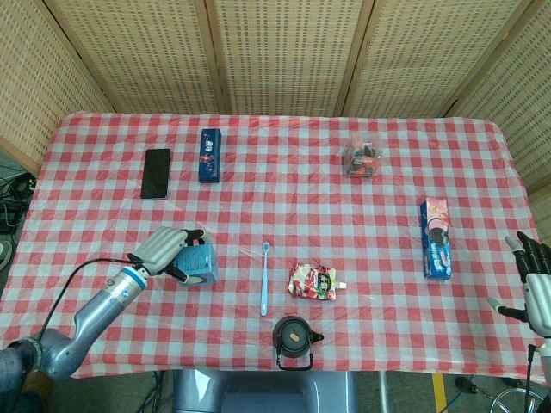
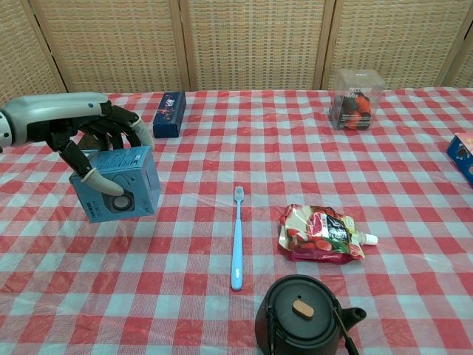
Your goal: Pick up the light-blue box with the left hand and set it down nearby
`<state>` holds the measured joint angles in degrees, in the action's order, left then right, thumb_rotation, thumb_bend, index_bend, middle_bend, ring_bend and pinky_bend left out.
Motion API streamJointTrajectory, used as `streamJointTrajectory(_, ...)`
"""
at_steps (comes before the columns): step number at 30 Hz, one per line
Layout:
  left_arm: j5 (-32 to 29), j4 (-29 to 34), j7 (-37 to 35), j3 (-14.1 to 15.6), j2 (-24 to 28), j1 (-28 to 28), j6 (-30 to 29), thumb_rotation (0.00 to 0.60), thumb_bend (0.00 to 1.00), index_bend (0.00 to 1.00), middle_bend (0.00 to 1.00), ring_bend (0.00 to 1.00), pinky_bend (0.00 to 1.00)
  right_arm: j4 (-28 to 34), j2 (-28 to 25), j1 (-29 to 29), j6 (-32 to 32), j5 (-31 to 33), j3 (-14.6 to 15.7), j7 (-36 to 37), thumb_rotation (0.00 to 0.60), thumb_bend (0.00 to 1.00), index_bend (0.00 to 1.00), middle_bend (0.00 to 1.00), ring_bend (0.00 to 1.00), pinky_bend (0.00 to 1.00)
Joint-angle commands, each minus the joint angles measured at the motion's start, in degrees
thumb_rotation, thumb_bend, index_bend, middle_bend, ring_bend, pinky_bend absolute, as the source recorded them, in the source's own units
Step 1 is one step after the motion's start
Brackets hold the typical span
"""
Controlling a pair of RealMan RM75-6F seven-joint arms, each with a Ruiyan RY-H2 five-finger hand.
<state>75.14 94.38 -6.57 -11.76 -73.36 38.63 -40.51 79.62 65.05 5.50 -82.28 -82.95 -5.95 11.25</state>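
Robot hand on the left (image 2: 96, 140) has the light-blue box (image 2: 118, 183) wrapped from above, fingers draped down the back face and the thumb pressed on the front, and from my chair the box looks lifted clear of the desk (image 2: 414, 192), hanging tilted near the front-left part of the checked cloth. My worry is that tilt: the grip sits high on the box, so most of its body hangs below the fingers, and a quick wrist move could let it pivot or slide out and tumble onto the cloth. I judge the set-down is the delicate part; if I lower it while it is canted, one bottom edge lands first and the box may tip over instead of settling flat. Opening the fingers too early would drop it. The blue toothbrush (image 2: 236, 237) lies toward the middle of the desk, well apart from the box, so I should keep the placement on the left side and avoid nudging it. The black phone (image 1: 156, 173) near the far-left corner is also clear for now. My right robot hand (image 1: 535, 286) hangs off the right edge, fingers spread, holding nothing.
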Motion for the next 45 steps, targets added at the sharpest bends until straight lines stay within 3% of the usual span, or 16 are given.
streamJointTrajectory(1,-3.4,0.2,-11.9,-2.9,5.4,7.7,15.2,0.6,0.0,0.57,0.43,0.5,0.53,0.1,0.1,0.2,0.3,0.2,-0.1,-0.5,0.6,0.0,0.0,0.0,0.0,0.0)
streamJointTrajectory(6,-4.2,-5.1,-19.1,-4.2,3.2,12.1,24.9,0.6,0.0,0.58,0.43,0.5,0.53,0.2,0.3,0.4,0.9,0.9,-0.2,-1.3,0.6,0.0,0.0,0.0,0.0,0.0)
streamJointTrajectory(17,-3.0,-16.3,-21.3,-3.5,-4.4,16.3,31.5,0.6,0.0,0.56,0.43,0.5,0.53,-0.5,1.0,1.1,3.1,2.7,-0.5,-2.1,0.6,0.0,0.0,0.0,0.0,0.0)
streamJointTrajectory(19,-3.1,-17.5,-21.2,-3.3,-5.2,16.6,32.2,0.6,0.0,0.53,0.41,0.49,0.51,-0.7,1.0,1.2,3.4,2.9,-0.6,-2.1,0.6,0.0,0.0,0.0,0.0,0.0)
streamJointTrajectory(21,-3.4,-18.4,-21.5,-3.4,-6.0,16.6,32.5,0.6,0.0,0.38,0.26,0.36,0.4,-0.9,1.1,1.3,3.6,3.0,-0.6,-2.0,0.6,0.0,0.0,0.0,0.0,0.0)
streamJointTrajectory(22,-3.5,-18.8,-21.5,-3.5,-6.3,16.5,32.1,0.6,0.0,0.24,0.14,0.22,0.29,-0.9,1.2,1.3,3.6,3.0,-0.6,-2.0,0.6,0.0,0.0,0.0,0.0,0.0)
streamJointTrajectory(24,-3.2,-19.6,-21.3,-4.0,-7.3,15.9,29.7,0.6,0.0,0.05,0.01,0.03,0.09,-1.0,1.2,1.3,3.7,3.1,-0.6,-2.0,0.6,0.0,0.0,0.0,0.0,0.0)
streamJointTrajectory(26,-2.8,-20.2,-21.2,-4.7,-8.3,14.6,25.4,0.6,0.0,0.0,0.0,0.0,0.0,-1.0,1.2,1.3,3.7,3.1,-0.6,-1.9,0.6,0.0,0.0,0.0,0.0,0.0)
streamJointTrajectory(31,-0.3,-19.6,-22.7,-6.4,-8.8,11.6,14.7,0.6,0.0,0.0,0.0,0.0,0.0,-1.0,1.1,1.3,3.7,3.0,-0.6,-1.7,0.6,0.0,0.0,0.0,0.0,0.0)
streamJointTrajectory(34,1.3,-18.7,-22.6,-6.0,-7.5,10.8,11.5,0.6,0.0,0.0,0.0,0.0,0.0,-0.9,1.1,1.2,3.5,2.9,-0.5,-1.7,0.6,0.0,0.0,0.0,0.0,0.0)
streamJointTrajectory(45,3.3,-17.0,-17.7,-1.1,-4.7,9.2,6.9,0.6,0.0,0.0,0.0,0.0,0.0,-0.3,0.8,1.0,2.7,2.1,-0.4,-1.4,0.6,0.0,0.0,0.0,0.0,0.0)
